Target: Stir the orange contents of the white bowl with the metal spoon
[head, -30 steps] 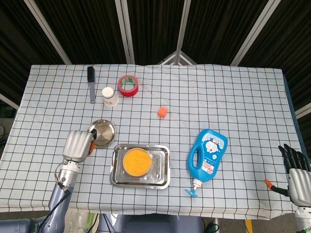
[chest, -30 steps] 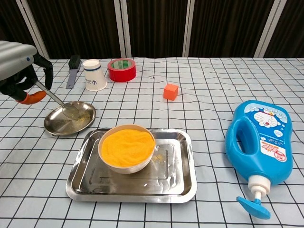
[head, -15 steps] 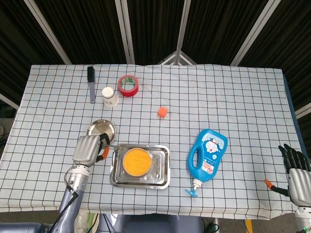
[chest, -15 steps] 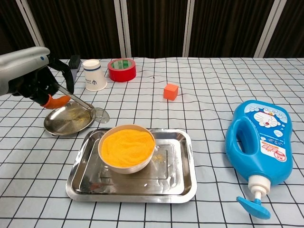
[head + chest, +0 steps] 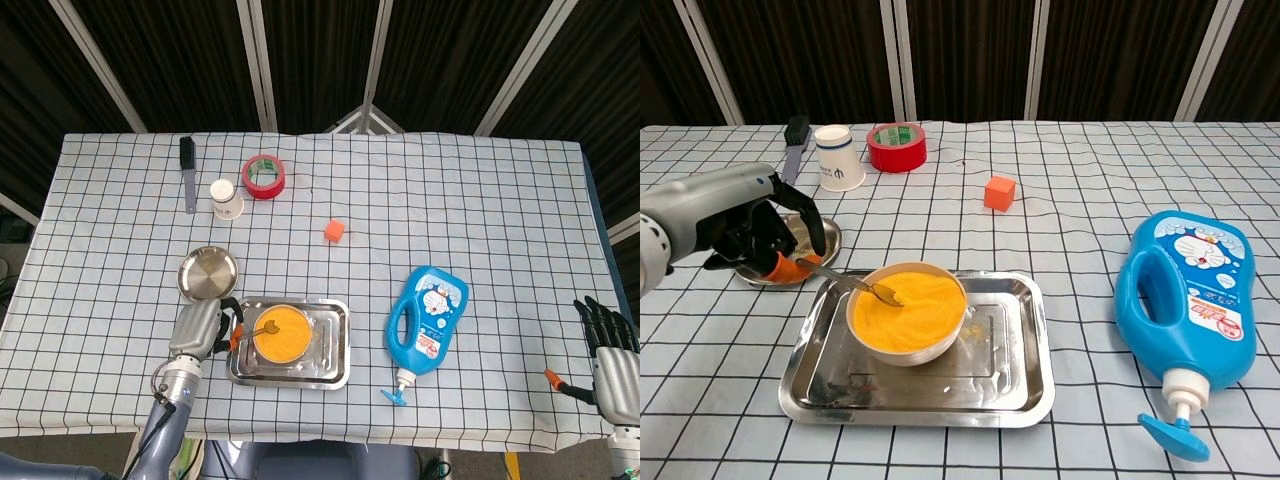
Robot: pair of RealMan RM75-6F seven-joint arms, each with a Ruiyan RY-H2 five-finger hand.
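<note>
- We see the left hand [image 5: 750,230] gripping the handle of the metal spoon [image 5: 855,285], fingers curled round it, at about nine o'clock from the white bowl [image 5: 906,345].
- The spoon slants down to the right, and its metal tip rests on the orange contents [image 5: 915,305] near the bowl's left rim.
- The white bowl sits in the left half of the steel tray [image 5: 1015,375], which lies on the checked desk [image 5: 1060,200] near the front edge.
- We find a small round metal dish [image 5: 208,273] at eleven o'clock from the tray, just beside it and partly hidden behind the left hand in the chest view.
- At three o'clock from the tray lies a blue bottle [image 5: 1190,300] on its side, pump nozzle toward the front edge.
- Toward twelve o'clock stand an orange cube [image 5: 999,192], a red tape roll [image 5: 896,147], a white cup [image 5: 839,158] and a dark brush [image 5: 795,140].
- The right hand [image 5: 605,345] shows only at the head view's lower right corner, over the desk's front right corner, dark fingers spread apart and holding nothing.
</note>
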